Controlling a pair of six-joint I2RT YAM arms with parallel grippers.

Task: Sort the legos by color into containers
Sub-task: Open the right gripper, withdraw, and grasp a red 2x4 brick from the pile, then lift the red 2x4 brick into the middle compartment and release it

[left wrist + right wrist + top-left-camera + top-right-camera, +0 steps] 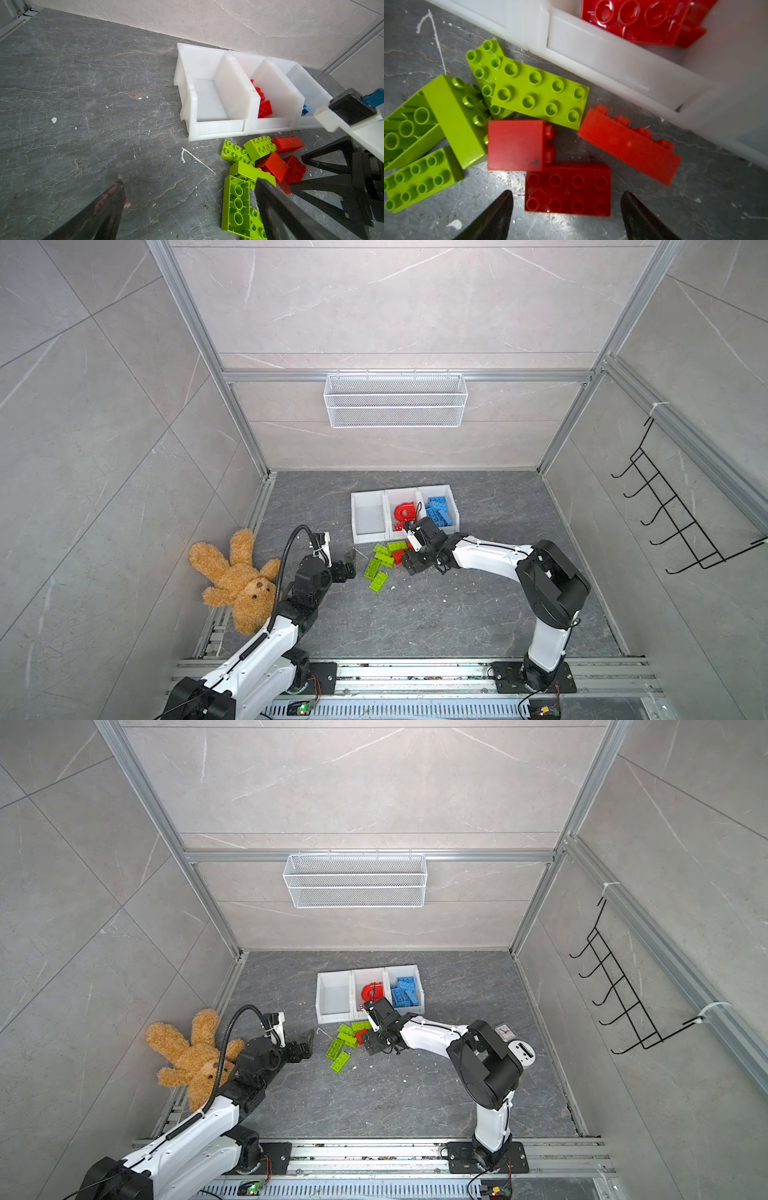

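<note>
Three white bins stand in a row: the left bin [368,516] is empty, the middle bin [612,62] holds red legos [404,512], and the right one holds blue legos [438,510]. Loose green legos [380,566] [236,203] and red legos [272,164] lie on the floor in front of them. My right gripper [566,193] hangs open low over a flat red brick [568,182], one finger on each side and not touching. My left gripper [189,181] is open and empty over bare floor, just left of the green pile.
A brown teddy bear [237,580] lies by the left wall beside my left arm. A white wire basket [395,400] hangs on the back wall and a black hook rack [681,510] on the right wall. A small clock [504,1031] sits behind my right arm.
</note>
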